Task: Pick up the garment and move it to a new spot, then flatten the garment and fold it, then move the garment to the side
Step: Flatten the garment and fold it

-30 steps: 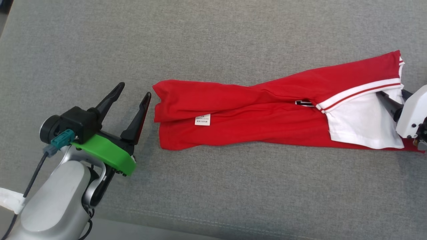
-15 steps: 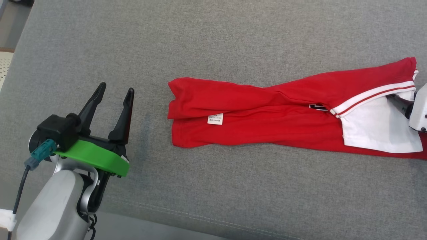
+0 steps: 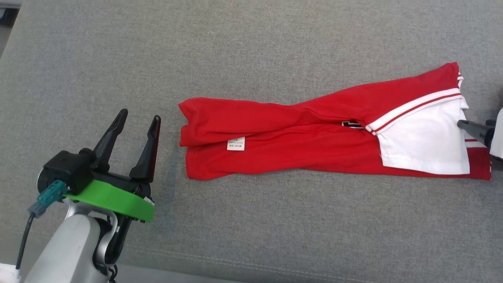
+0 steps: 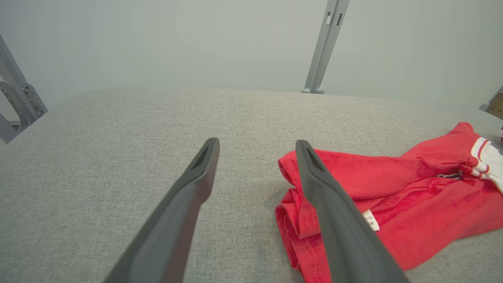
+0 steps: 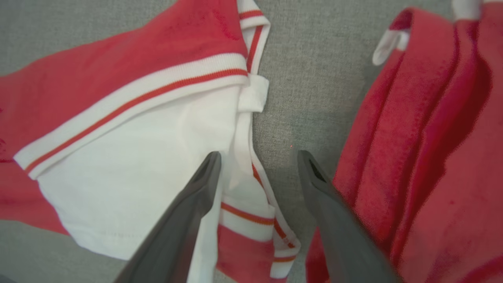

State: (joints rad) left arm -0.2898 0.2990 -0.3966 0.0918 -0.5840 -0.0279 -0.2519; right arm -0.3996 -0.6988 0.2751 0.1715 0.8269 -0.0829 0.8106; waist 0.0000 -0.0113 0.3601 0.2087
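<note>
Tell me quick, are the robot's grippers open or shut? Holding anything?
Left gripper: open, holding nothing, beside the garment.
Right gripper: open, holding nothing, at the garment's white-sleeve end.

Open grey surface around garment

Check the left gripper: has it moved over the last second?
Yes. The left gripper has drawn back leftward from the garment, whose hem it almost touched a second ago.
</note>
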